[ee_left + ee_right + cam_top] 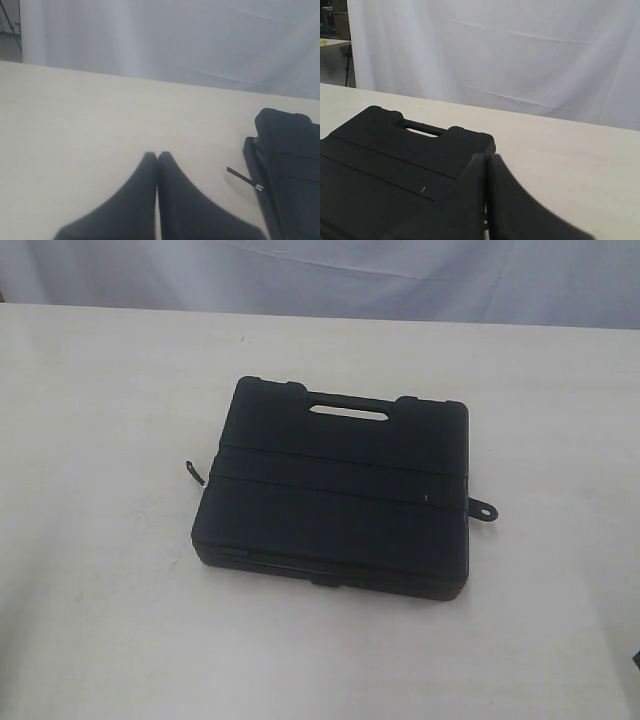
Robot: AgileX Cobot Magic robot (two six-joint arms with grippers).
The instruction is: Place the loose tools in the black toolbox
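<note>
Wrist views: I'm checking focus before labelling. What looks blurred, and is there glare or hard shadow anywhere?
Left wrist view: the left claw is soft-edged, out of focus. Right wrist view: the right claw blurs against the black toolbox. Exterior view: soft even light, faint shadow beside the toolbox, no glare.

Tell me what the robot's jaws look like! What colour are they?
The left gripper and the right gripper look alike. Each has two plain black jaws, smooth and matte, wide at the base and narrowing to a rounded tip. No cables, stickers or markings show on them. The arms themselves are out of view.
</note>
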